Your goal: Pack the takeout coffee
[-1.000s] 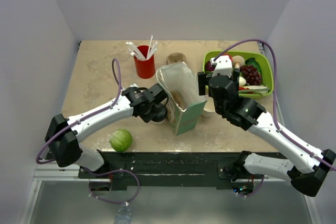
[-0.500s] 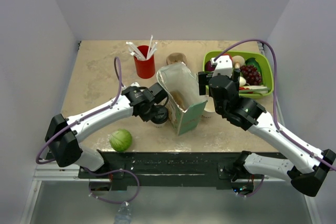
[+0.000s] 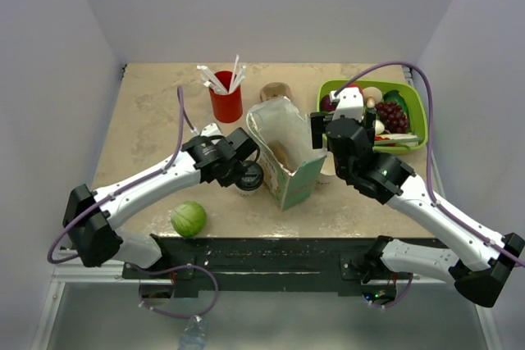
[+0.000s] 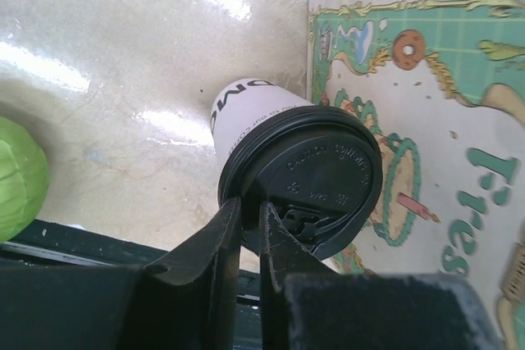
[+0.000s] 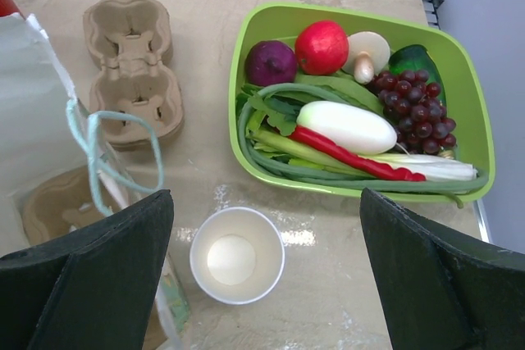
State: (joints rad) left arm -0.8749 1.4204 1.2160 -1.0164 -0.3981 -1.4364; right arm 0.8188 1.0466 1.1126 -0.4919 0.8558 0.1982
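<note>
The takeout coffee (image 4: 246, 108), a white paper cup with a black lid (image 4: 324, 171), hangs tilted beside the printed paper bag (image 4: 426, 120). My left gripper (image 4: 250, 206) is shut on the lid's rim. From above, the left gripper (image 3: 239, 168) holds the coffee (image 3: 249, 177) just left of the open bag (image 3: 283, 153). My right gripper (image 5: 264, 202) is open and empty, above the lidless white cup (image 5: 236, 256) at the bag's right side. From above, the right gripper (image 3: 321, 143) is next to the bag's right edge.
A green tray (image 5: 238, 63) of vegetables and fruit stands at the back right. A cardboard cup carrier (image 5: 131, 63) lies behind the bag. A red cup with white straws (image 3: 225, 104) is at the back. A green lettuce (image 3: 189, 219) lies near the front edge.
My left arm has shifted a little back and left, with the coffee still in its grip beside the bag. The right arm has barely moved.
</note>
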